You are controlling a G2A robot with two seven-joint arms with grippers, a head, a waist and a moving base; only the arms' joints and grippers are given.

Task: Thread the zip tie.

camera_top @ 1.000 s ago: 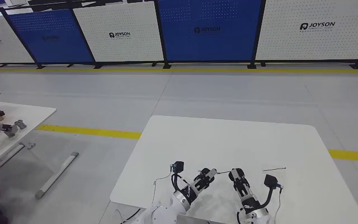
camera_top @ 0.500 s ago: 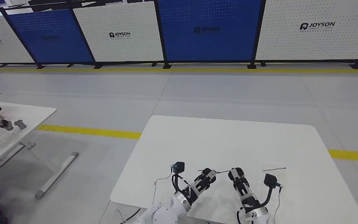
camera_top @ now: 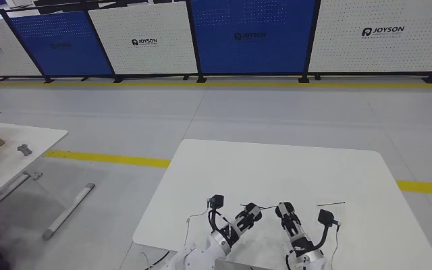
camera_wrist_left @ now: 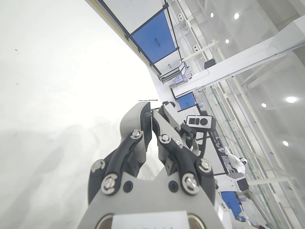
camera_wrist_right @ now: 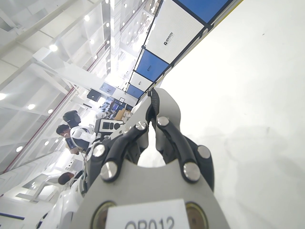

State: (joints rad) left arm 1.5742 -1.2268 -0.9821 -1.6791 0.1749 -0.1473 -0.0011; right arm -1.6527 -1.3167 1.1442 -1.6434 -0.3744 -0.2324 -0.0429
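Zip tie (camera_top: pixel 264 207) held straight between the two tools over the desk (camera_top: pixel 270 169); not threaded yet.
The left tool (camera_top: pixel 252 211) is clamped on the strip partway along, and a short end sticks out past it. The right tool (camera_top: pixel 283 209) has its fingers together at the strip's other end, apparently gripping it. Judgement: pickup is done. The strip shows no loop, so bending it round and feeding tail into head is all left to do. The top view gives the strip's full run, plus a second zip tie (camera_top: pixel 331 202) flat on the desk beyond the right tool, well apart. The left wrist view shows the pads (camera_wrist_left: pixel 145 120) pressed together and the thin strip leading toward the right tool. In the right wrist view the fingers are closed, but the strip is too thin to make out.
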